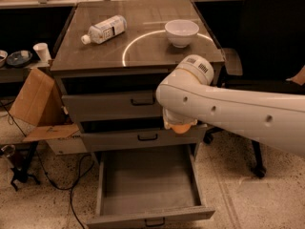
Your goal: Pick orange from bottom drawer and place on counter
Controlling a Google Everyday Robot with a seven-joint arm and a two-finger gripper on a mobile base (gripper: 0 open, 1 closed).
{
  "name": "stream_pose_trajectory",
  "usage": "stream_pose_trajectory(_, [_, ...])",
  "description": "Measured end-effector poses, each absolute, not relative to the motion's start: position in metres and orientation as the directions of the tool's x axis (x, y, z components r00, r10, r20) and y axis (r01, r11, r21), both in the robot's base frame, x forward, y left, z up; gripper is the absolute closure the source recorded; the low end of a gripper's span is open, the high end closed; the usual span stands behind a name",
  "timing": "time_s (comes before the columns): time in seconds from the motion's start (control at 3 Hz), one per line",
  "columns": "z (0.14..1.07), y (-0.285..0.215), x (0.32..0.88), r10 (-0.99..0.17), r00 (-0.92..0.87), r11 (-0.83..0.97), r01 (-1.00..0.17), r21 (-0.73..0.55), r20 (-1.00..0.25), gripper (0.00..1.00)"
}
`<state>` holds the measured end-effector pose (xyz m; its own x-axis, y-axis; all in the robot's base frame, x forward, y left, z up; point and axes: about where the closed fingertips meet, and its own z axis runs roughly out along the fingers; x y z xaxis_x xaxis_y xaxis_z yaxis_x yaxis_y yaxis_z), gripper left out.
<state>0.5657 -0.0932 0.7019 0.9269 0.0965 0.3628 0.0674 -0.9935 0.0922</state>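
Observation:
The orange (180,128) hangs in the air in front of the middle drawer front, above the right part of the open bottom drawer (147,182). My gripper (179,124) is shut on it from above; the white arm hides most of the gripper. The bottom drawer is pulled fully out and its grey floor is bare. The counter (143,46), glossy grey-brown with a thin white arc, lies above and behind the gripper.
A white bowl (181,32) and a plastic bottle (105,29) lying on its side are on the counter. The two upper drawers are slightly ajar. A black chair (271,46) stands at the right, a cardboard box (35,104) and cables at the left.

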Motion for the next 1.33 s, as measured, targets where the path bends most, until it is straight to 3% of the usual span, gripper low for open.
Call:
stream_pose_trajectory(0.67, [0.862, -0.024, 0.566, 0.218, 0.743, -0.976, 0.149, 0.162, 0.633, 1.00])
stream_pose_trajectory(1.0, [0.926, 0.034, 0.583, 0.271, 0.655, -0.962, 0.193, 0.192, 0.705, 1.00])
stream_pose_trajectory(1.33, [0.924, 0.031, 0.581, 0.268, 0.659, -0.963, 0.190, 0.189, 0.703, 1.00])
